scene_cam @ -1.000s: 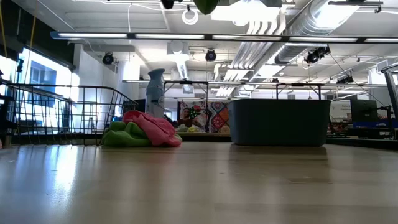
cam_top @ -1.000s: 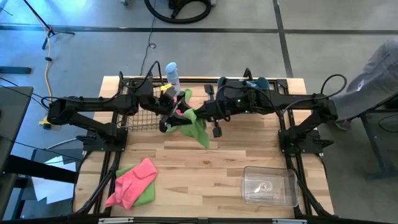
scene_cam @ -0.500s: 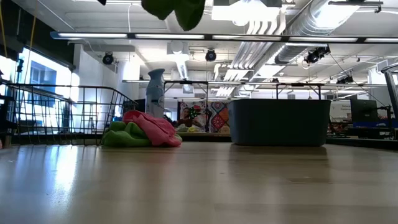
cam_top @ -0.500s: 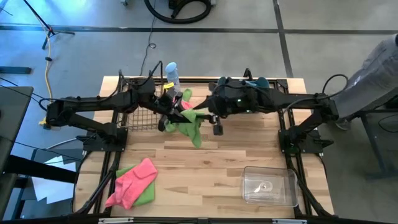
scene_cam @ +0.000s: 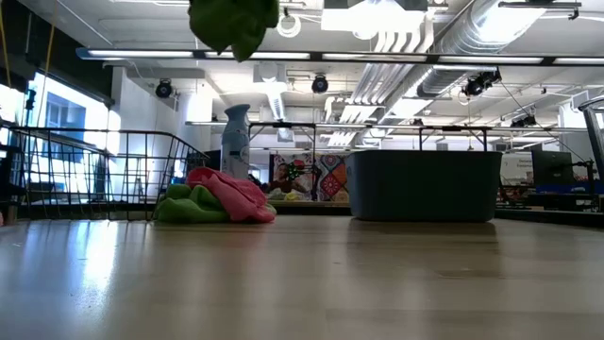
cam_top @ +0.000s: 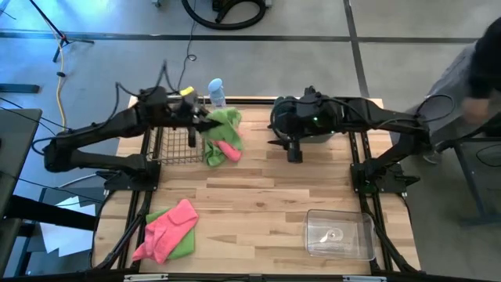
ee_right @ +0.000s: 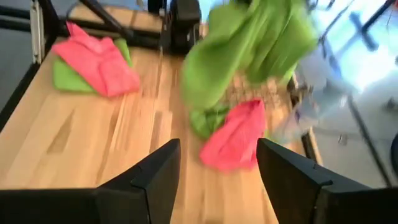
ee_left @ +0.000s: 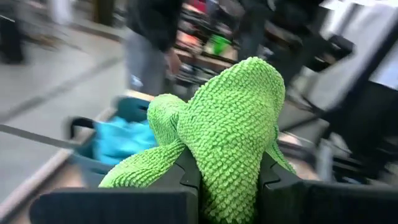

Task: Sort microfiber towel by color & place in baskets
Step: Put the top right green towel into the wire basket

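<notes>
The middle of the surface (cam_top: 258, 204) is left bare. At its far edge, beside the black wire-mesh basket (cam_top: 174, 144), a lime green towel (cam_top: 221, 121) is pinched in the left claw (ee_left: 225, 177). The right claw (ee_right: 217, 168) is spread over the grey-blue tub (scene_cam: 425, 185).

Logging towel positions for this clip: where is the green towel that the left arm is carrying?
In the high view the green towel hangs clamped in the left gripper at the black wire-mesh basket's right edge, just below the spray bottle.
</notes>
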